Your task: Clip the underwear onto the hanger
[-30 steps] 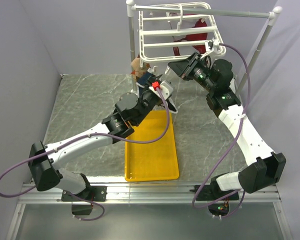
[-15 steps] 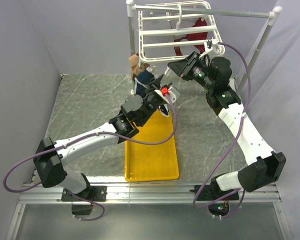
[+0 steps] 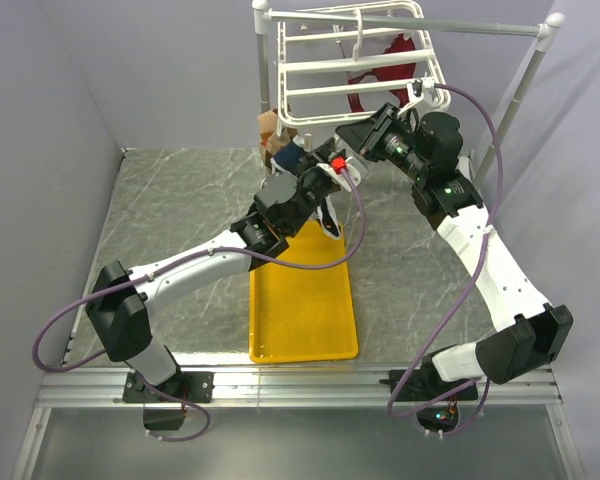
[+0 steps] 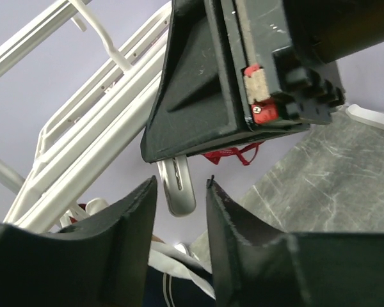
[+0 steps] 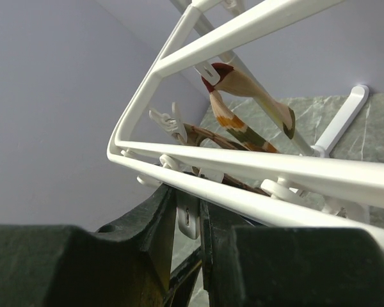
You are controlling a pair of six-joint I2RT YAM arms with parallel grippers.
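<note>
Beyond the still open left jaws, the navy underwear (image 3: 327, 220) hangs lengthwise toward 6 o'clock, while the hanger clip (image 4: 178, 190), pinched by the right jaws, sits just ahead at 12 o'clock.

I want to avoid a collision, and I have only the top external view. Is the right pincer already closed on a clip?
Observer: Yes. The right wrist view shows a white clip pinched between the fingers of the right pincer, just under a bar of the hanger.
Operator: And the left pincer, has it cloth inside?
Observer: The left wrist view shows the navy, white-trimmed underwear low beyond the open fingers of the left pincer.
Operator: Does the cloth reach the clip?
Observer: Not yet. In that view the clip's end hangs above the cloth, with a gap between them.
</note>
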